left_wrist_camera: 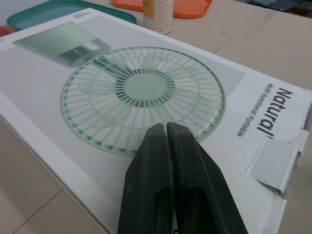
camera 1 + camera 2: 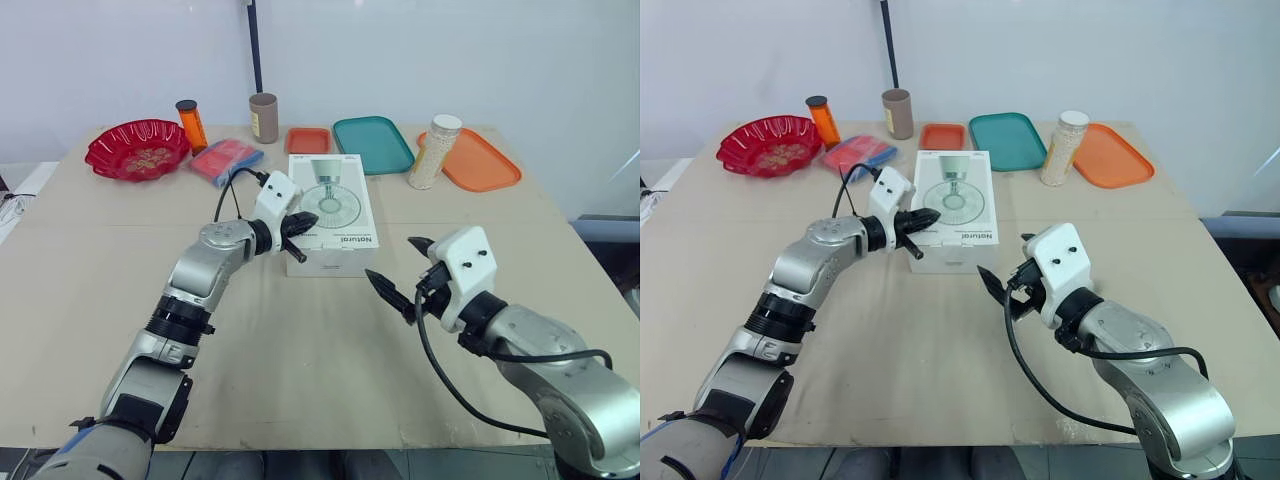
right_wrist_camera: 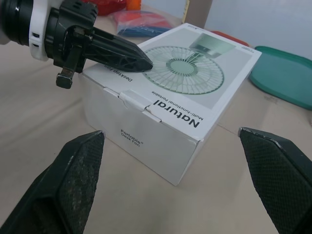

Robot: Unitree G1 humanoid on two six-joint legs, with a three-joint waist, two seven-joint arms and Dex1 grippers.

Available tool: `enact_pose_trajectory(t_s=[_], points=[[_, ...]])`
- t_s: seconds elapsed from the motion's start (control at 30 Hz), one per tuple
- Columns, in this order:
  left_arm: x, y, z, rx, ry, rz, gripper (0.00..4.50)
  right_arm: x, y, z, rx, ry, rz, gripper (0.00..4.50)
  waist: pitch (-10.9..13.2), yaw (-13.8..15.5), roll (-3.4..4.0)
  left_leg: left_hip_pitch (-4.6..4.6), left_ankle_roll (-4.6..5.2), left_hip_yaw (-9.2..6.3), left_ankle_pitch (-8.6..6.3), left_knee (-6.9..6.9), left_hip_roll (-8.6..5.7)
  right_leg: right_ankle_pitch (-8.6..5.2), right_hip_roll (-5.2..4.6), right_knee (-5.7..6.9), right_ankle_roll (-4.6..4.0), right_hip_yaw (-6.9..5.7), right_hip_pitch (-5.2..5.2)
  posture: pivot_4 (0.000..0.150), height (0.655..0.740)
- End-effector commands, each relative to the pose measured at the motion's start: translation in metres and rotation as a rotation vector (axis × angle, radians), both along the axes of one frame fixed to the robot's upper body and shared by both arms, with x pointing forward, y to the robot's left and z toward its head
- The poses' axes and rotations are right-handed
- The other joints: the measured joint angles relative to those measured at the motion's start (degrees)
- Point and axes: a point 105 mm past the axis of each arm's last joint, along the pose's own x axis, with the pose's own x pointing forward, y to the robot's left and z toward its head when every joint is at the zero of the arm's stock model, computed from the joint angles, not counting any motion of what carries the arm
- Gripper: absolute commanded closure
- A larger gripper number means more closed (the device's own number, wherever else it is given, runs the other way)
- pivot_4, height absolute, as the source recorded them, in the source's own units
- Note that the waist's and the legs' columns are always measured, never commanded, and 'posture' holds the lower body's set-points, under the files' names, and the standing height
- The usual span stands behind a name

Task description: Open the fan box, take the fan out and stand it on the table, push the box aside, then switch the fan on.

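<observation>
- The fan box (image 2: 332, 212) lies flat and shut around the middle of the counter (image 2: 300, 340), somewhat closer to the far edge. Its printed fan picture faces up.
- The tuck flap on the box's near end is still closed.
- Your left tool (image 2: 313, 219) has its two black fingers pressed together and grips nothing. Its tips sit over the box's top face by the near left corner, at the rim of the printed fan. You cannot tell from these views whether they touch the cardboard.
- Your right tool (image 2: 390, 257) is spread wide and empty. It hovers above the counter just off the box's near right corner, with its fingers pointing toward the box's near end.
- Along the far edge you have a red bowl (image 2: 137, 148) at the far left corner, then an orange bottle (image 2: 191, 124), a red and blue packet (image 2: 226, 158) and a brown cup (image 2: 263, 117).
- Farther right come a small orange tray (image 2: 308, 139), a teal tray (image 2: 373, 143), a jar of white beads (image 2: 434, 151) and a larger orange tray (image 2: 480, 160).
</observation>
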Motion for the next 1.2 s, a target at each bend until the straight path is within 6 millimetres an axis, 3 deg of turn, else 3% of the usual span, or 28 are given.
enact_pose_trajectory(t_s=[0.03, 0.23, 0.77, 1.2], points=[[-0.007, -0.006, 0.009, 0.031, -0.052, -0.030, 4.36, 0.004, 0.008, 0.009, 0.035, -0.023, 0.001, 0.00, 0.00, 0.00, 0.00, -0.02, 0.00, -0.01, 0.00, 0.02, 0.00, 0.00, 0.00, 0.01, 0.00, 0.00, -0.02, 0.150, 0.7400], [-0.001, 0.008, -0.010, 0.097, -0.001, 0.033, 4.36, 0.018, 0.012, 0.016, -0.004, -0.027, -0.018, 0.00, -0.04, -0.18, 0.06, -0.01, 0.00, -0.04, 0.02, 0.07, 0.00, 0.01, 0.02, 0.09, -0.02, -0.02, -0.02, 0.150, 0.7400], [-0.002, 0.002, -0.001, 0.082, -0.017, 0.033, 4.36, 0.057, 0.036, 0.013, -0.108, -0.021, -0.031, 0.00, -0.08, -0.60, 0.13, -0.01, 0.01, -0.07, 0.02, 0.07, -0.01, 0.01, 0.00, 0.10, -0.02, -0.04, -0.03, 0.150, 0.7400], [-0.006, 0.000, 0.000, 0.074, -0.030, 0.015, 4.36, 0.068, 0.044, -0.002, -0.115, -0.013, -0.018, 0.00, -0.08, -0.61, 0.13, -0.03, 0.01, -0.09, 0.02, 0.07, -0.01, 0.01, 0.00, 0.10, -0.02, -0.05, -0.06, 0.150, 0.7400]])
